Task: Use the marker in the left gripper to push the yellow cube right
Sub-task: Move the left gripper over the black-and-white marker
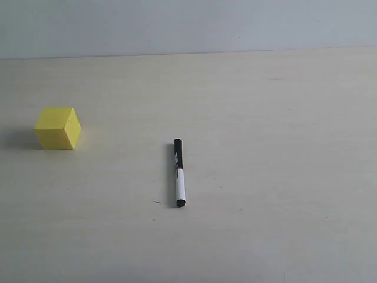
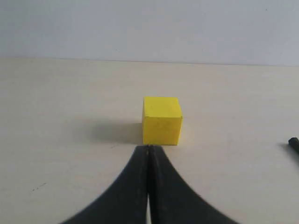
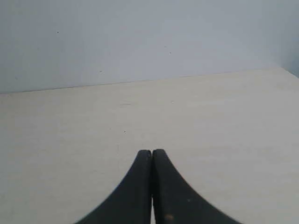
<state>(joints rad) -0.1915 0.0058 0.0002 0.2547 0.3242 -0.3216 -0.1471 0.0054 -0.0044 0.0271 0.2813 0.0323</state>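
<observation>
The yellow cube (image 1: 57, 128) sits at the left of the table. The marker (image 1: 178, 172) lies flat near the table's middle, black cap end away from the camera, held by nothing. No arm shows in the exterior view. In the left wrist view the yellow cube (image 2: 161, 120) stands just beyond my left gripper (image 2: 148, 148), whose black fingers are shut on nothing; a black end of the marker (image 2: 294, 143) peeks in at the frame's edge. My right gripper (image 3: 152, 152) is shut and empty over bare table.
The pale wooden table (image 1: 277, 153) runs back to a plain grey-white wall (image 1: 188, 23). Nothing else stands on it.
</observation>
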